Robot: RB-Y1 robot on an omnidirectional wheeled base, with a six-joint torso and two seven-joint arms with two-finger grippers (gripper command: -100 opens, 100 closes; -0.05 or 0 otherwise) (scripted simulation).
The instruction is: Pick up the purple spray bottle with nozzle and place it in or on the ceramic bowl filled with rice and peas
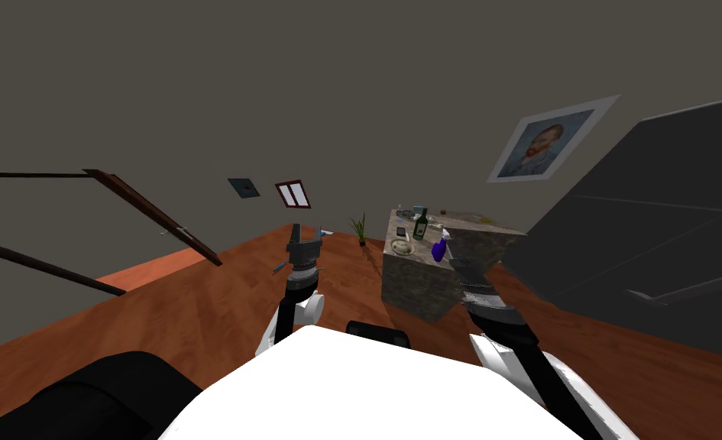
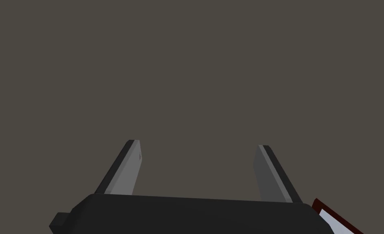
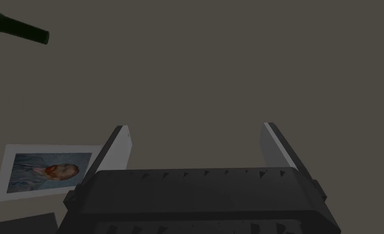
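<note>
Purple spray bottle (image 1: pixel 438 248) stands at the near edge of the stone counter (image 1: pixel 420 294), beside the bowl (image 1: pixel 402 247); my right gripper (image 3: pixel 195 132) (left gripper (image 2: pixel 198 144) too) gapes empty.

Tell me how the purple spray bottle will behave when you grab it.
The spray bottle stands upright and narrow, so a nudge probably tips it. It sits near the table edge, so it could fall off.

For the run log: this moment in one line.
purple spray bottle on counter near bowl | right gripper fingers open, empty | left gripper fingers open
</note>
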